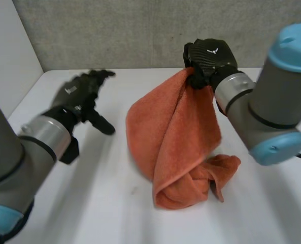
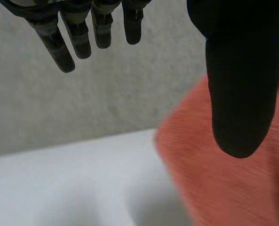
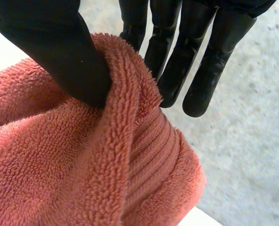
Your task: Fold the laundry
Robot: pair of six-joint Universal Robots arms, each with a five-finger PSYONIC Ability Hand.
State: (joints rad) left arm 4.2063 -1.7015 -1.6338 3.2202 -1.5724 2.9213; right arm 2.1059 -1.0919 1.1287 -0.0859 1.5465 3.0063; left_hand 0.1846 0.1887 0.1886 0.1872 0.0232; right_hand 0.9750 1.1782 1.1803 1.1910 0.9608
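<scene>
- The head view shows the whole scene. An orange towel [image 1: 175,147] hangs from the right hand [image 1: 208,61] above the far side of the white table [image 1: 104,203]. The towel's lower end lies bunched on the tabletop, in front of the right arm.
- In that view the right hand shows only its back, so the grip itself is hidden by the hand and the cloth's top.
- The right wrist view gives what the head view lacks. The thumb [image 3: 59,52] presses a thick fold of the towel's edge against the nearly straight fingers [image 3: 210,61], so the cloth is clamped between them. The ribbed band near the towel's edge also shows there, with the grey wall [image 3: 252,141] behind.
- The left hand [image 1: 81,94] hovers over the table to the left of the towel, with a strip of bare table between them.
- The left wrist view shows this hand's fingers [image 2: 78,37] straight and set well apart from the thumb [image 2: 238,94]. They are relaxed and closed on nothing.
- Beyond the thumb in that view, the towel is a blurred orange mass cut off at the frame's edge, but its near edge and a blunt corner pointing left can be made out.
- The bunched part on the table is folded over itself, and I cannot tell which corner or edge lies where inside it.
- I also cannot tell whether the right hand grips a corner or a point along an edge.
</scene>
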